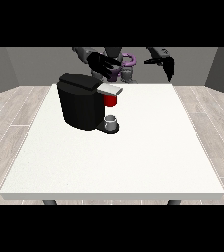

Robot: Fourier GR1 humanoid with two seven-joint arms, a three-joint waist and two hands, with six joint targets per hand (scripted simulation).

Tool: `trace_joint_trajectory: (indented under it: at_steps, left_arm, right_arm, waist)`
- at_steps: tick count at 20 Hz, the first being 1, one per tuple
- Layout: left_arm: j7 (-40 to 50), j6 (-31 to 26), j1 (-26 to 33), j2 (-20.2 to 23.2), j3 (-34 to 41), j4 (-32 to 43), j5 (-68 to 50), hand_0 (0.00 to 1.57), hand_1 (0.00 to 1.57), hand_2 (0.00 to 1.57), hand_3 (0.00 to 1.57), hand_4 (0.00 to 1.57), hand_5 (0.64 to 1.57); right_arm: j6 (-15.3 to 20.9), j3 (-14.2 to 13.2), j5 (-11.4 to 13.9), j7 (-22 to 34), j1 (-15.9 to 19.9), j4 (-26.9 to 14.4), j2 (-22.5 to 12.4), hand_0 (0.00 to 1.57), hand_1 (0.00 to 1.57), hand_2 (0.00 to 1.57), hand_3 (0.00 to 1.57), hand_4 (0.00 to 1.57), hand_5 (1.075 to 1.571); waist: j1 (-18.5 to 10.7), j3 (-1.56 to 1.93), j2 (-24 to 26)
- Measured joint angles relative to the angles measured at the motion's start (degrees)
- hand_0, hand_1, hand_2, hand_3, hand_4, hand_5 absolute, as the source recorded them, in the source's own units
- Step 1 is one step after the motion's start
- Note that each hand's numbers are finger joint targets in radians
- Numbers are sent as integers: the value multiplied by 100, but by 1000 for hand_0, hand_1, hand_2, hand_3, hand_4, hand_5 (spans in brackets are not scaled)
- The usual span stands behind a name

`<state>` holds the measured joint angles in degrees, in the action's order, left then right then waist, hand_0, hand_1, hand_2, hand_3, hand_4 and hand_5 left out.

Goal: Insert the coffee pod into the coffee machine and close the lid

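Note:
The black coffee machine [80, 104] stands on the left half of the white table [133, 157]. Its silver lid [111, 89] lies about level over a red pod holder [111, 101]. On the machine's base sits a small grey cup [112, 121]. No separate coffee pod shows. The hand at the view's left [103, 63] hovers just above and behind the machine's top, fingers spread and straight, holding nothing. The hand at the view's right [165, 62] is raised over the table's far edge, away from the machine, with its fingers pointing down and nothing in it.
The robot's torso [126, 66] stands behind the table's far edge. A wooden floor [15, 113] surrounds the table.

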<state>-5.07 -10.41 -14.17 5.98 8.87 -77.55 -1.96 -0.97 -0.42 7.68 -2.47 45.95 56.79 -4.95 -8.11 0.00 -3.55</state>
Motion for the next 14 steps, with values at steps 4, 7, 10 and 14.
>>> trace_joint_trajectory:
  at_steps: [4,7,10,14]
  left_arm:
    - [-86,-12,3,-7,-51,-61,-15,0,0,0,0,182,1571]
    - [-151,-6,64,16,-45,-117,-21,0,0,0,0,165,1571]
    - [-458,47,198,-30,-20,88,34,0,0,0,0,245,1571]
    - [-570,58,410,-95,-20,186,18,0,0,0,0,192,1571]
  right_arm:
    - [-99,-13,-19,-126,34,1,48,0,0,0,0,67,1571]
    - [-195,47,-54,-333,-104,79,172,0,0,0,0,259,1571]
    - [-213,400,-294,-519,-492,369,338,0,0,0,0,269,1571]
    - [-177,699,-766,-751,-1314,673,435,0,0,0,0,157,1571]
  waist:
    - [27,-1,27]
    - [76,0,115]
    - [244,0,305]
    - [469,0,641]
